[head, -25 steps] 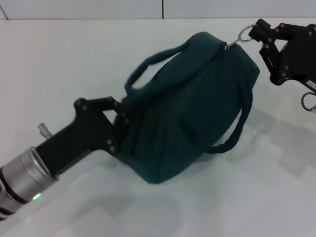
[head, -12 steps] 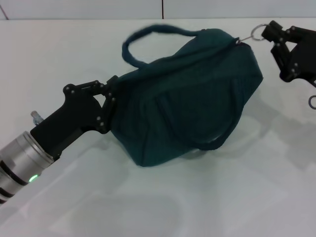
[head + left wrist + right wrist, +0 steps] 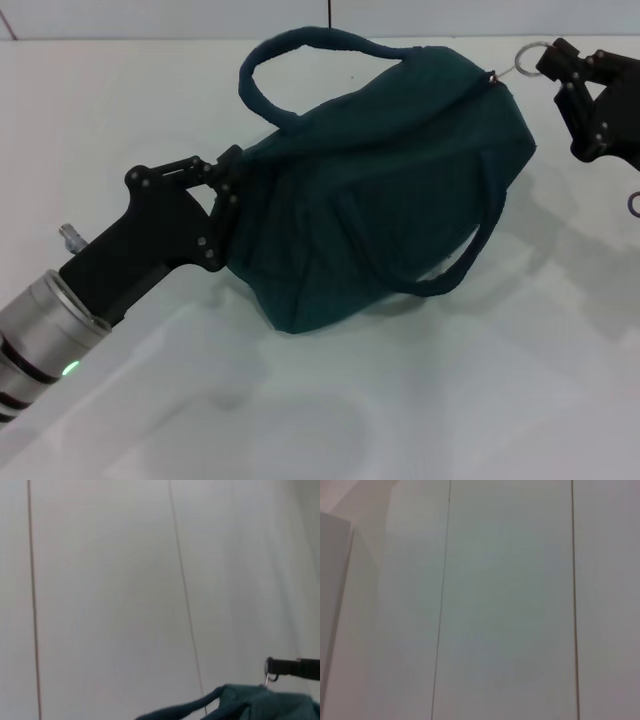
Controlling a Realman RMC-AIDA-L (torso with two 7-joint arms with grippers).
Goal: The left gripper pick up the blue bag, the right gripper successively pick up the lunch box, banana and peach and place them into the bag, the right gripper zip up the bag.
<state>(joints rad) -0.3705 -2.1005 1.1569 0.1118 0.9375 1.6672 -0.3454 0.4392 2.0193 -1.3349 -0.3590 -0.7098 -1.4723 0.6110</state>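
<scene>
The soft, rumpled dark-teal fabric bag (image 3: 380,190) with looped rope-like handles sits mid-table, its nine-o'clock end pinched in the black angular left gripper (image 3: 228,205). At two o'clock the black right gripper (image 3: 560,62) pinches the thin silver zipper ring (image 3: 527,57). The left wrist view catches the bag's top edge, that ring (image 3: 270,672) and the right gripper's tips; the right wrist view shows only pale panelled wall (image 3: 510,605).
</scene>
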